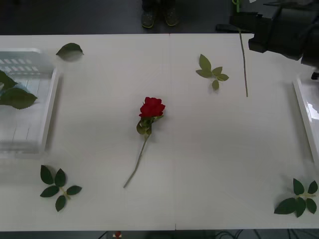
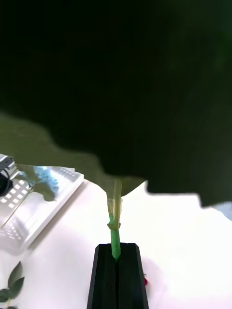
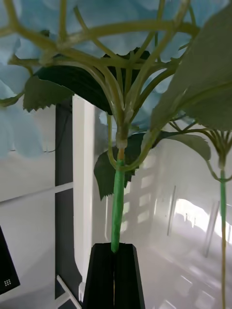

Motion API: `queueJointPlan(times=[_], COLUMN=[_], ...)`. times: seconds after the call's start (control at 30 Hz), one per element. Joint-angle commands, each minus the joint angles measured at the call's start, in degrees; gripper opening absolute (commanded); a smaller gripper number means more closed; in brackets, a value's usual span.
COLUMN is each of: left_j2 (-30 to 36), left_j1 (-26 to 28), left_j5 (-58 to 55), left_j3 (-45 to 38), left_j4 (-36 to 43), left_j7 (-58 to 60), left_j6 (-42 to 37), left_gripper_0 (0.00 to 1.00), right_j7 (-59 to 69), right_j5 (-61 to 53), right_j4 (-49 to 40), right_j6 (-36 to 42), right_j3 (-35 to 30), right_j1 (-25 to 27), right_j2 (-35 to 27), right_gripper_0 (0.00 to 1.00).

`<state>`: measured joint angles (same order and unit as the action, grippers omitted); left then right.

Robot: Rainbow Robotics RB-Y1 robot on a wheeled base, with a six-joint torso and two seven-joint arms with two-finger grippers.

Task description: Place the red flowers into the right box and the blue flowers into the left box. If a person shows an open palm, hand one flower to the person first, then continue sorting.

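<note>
Over the tabletop's left edge, my left pincer (image 3: 116,270) clamps a blue flower's stem (image 3: 117,203), bloom hanging toward the left box (image 3: 159,212).

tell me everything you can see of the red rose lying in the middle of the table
The red rose is a single artificial flower with a deep-red, tightly furled bloom, a few small green leaves just under the head, and a long thin green stem. It lies flat on the white table near its centre, bloom toward the far side, stem running toward the robot and slightly to its left. No claw touches it; it lies apart from the loose leaf sprigs.
</note>
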<state>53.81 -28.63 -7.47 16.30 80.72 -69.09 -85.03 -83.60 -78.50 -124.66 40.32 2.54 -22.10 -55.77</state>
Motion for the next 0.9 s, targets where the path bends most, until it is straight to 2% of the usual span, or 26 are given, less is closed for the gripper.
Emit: queueJointPlan(times=[0.03, 0.4, 0.47, 0.5, 0.53, 0.63, 0.73, 0.9], left_j2=[-2.6, -6.0, -6.1, -6.1, -6.1, -6.1, -6.1, -6.1], left_j1=[-0.5, -0.5, -0.5, -0.5, -0.5, -0.5, -0.5, -0.5], left_j5=[3.6, 5.7, 5.7, 5.7, 5.7, 5.7, 5.7, 5.7], left_j3=[-0.7, -0.7, -0.7, -0.7, -0.7, -0.7, -0.7, -0.7], left_j4=[-1.7, -2.2, -2.2, -2.3, -2.2, -2.2, -2.2, -2.2], left_j7=[4.0, 5.8, 5.6, 5.6, 5.4, 5.3, 5.3, 5.3], left_j6=[1.6, 1.7, 1.7, 1.7, 1.7, 1.7, 1.7, 1.7], left_gripper_0=[0.00, 0.01, 0.27, 0.33, 0.47, 0.68, 0.84, 0.90], right_j7=[0.4, 5.8, 8.2, 8.7, 10.0, 12.0, 14.0, 17.3], right_j5=[0.8, 10.1, 12.7, 13.3, 14.7, 17.4, 20.0, 23.9], right_j4=[-2.5, 0.4, 1.9, 2.2, 3.1, 5.0, 7.1, 9.3], right_j6=[-2.6, -12.0, -13.3, -13.4, -14.2, -15.3, -15.9, -16.0], right_j3=[1.7, 17.4, 20.8, 21.5, 23.2, 25.9, 28.1, 28.9], right_j1=[-1.4, -6.6, -8.6, -9.0, -10.0, -12.0, -13.9, -15.5], right_j2=[2.4, 5.6, 6.5, 6.7, 7.3, 9.2, 11.6, 14.6], right_gripper_0=[0.00, 0.00, 0.00, 0.00, 0.00, 0.00, 0.00, 0.00])
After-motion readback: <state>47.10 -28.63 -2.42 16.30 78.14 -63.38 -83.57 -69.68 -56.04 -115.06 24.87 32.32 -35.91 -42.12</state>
